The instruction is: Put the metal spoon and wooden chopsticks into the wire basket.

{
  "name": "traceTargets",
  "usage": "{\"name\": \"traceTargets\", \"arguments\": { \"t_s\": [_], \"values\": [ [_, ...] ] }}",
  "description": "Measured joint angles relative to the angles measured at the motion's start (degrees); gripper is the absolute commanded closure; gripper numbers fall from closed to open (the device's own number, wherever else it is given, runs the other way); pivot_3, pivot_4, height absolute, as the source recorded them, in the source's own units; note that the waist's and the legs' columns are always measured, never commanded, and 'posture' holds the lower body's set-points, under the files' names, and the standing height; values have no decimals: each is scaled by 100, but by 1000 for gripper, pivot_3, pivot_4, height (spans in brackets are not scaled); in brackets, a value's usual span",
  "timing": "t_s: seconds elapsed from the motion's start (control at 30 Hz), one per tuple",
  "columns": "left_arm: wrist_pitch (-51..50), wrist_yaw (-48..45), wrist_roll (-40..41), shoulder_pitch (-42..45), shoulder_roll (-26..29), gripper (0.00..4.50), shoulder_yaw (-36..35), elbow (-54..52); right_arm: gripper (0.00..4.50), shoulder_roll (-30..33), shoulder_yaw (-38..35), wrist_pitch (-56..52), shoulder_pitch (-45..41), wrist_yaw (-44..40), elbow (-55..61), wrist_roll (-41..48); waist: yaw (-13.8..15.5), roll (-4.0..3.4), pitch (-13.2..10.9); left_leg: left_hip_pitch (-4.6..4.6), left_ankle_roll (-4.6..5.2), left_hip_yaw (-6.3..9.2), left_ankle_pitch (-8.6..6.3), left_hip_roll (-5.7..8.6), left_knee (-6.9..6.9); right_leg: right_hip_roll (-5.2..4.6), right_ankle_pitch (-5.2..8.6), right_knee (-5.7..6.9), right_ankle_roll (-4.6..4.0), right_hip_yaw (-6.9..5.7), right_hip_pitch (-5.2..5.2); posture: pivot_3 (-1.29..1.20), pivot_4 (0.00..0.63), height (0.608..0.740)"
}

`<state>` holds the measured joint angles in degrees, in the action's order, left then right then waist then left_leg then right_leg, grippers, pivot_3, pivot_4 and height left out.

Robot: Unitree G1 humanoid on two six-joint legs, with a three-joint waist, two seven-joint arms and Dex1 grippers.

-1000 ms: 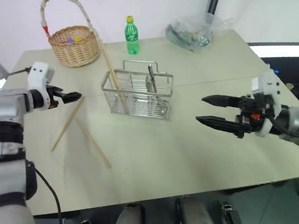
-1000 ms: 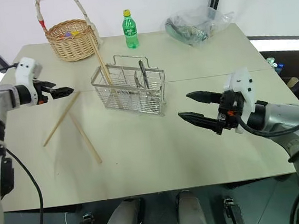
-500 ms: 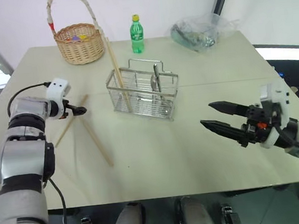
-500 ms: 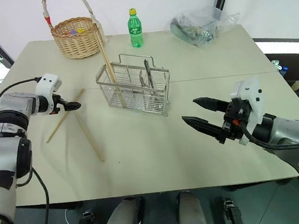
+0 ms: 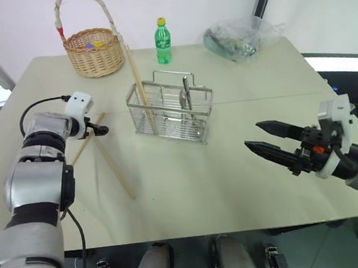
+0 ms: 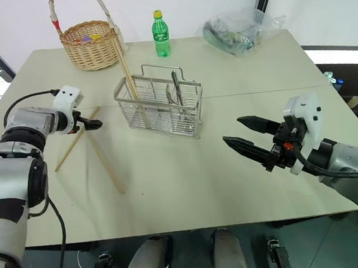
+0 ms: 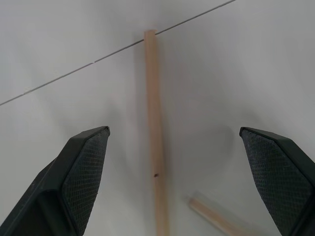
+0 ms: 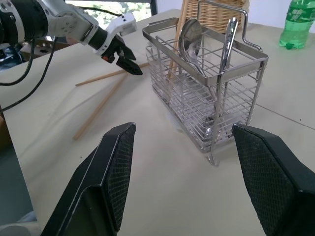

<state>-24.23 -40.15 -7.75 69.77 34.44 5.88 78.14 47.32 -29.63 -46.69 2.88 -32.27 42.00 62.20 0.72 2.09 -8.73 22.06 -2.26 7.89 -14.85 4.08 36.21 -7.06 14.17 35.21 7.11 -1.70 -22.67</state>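
Eye views: your wire basket (image 5: pixel 170 112) sits mid-table with the spoon (image 5: pixel 184 98) and a chopstick (image 5: pixel 137 81) already standing in it. Two chopsticks (image 5: pixel 114 169) lie close together on the table to its left. Wicker basket (image 5: pixel 93 50), bottle (image 5: pixel 162 42), plastic bag (image 5: pixel 236 36) line the far edge; near half is mostly bare.

Left wrist view: left gripper (image 7: pixel 179 167) is wide open, empty, straddling one chopstick (image 7: pixel 153 123).

Right wrist view: right gripper (image 8: pixel 189 167) is part open, empty, facing the basket.
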Motion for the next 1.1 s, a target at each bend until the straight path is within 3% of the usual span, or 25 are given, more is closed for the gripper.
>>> {"name": "traceTargets", "arguments": {
  "t_s": [0.2, 0.23, 0.3, 0.47, 0.53, 1.1],
  "values": [
    [-26, 210, -41, -32, 2, 0, -197, 26, 1307, 16, -173, 37, 157, 96, 2, 124, 0, 1, 1, 0, 0, -1, 0, 0, 0, 0, 0, 0, 0, 0, 0, 0, 150, 674],
    [-26, 242, -43, -45, 2, 263, -235, 34, 1253, 20, -213, 44, 176, 111, 2, 144, 1, 1, 1, 0, 0, -1, 0, 0, 0, 0, 0, 0, 0, 0, 0, 0, 150, 674],
    [-33, 286, -47, -48, 2, 913, -271, 37, 1227, 57, -246, 50, 196, 153, 2, 180, 1, 2, 1, -1, 0, -1, 0, 0, 1, 0, 0, 0, 0, 0, 1, 0, 150, 674],
    [-65, 308, -52, -51, 2, 3578, -346, 42, 1227, 78, -256, 86, 251, 215, 2, 236, 1, 2, 1, -1, 0, -4, 0, 1, 1, 0, 0, 1, 0, 0, 1, 0, 150, 674],
    [-74, 313, -52, -60, 1, 4438, -392, 43, 1227, 99, -256, 90, 250, 239, 2, 281, 1, 2, 1, -1, 0, -5, 0, 1, 1, 0, -1, 1, 0, 0, 1, 0, 150, 674],
    [-4, 593, -146, -77, 7, 4438, -684, 45, 1227, 109, -244, 181, 242, 273, -2, 313, 0, 6, 5, -1, 0, -9, 0, 2, 2, 1, -1, 2, 1, 0, 1, 0, 150, 674]
  ]
}}
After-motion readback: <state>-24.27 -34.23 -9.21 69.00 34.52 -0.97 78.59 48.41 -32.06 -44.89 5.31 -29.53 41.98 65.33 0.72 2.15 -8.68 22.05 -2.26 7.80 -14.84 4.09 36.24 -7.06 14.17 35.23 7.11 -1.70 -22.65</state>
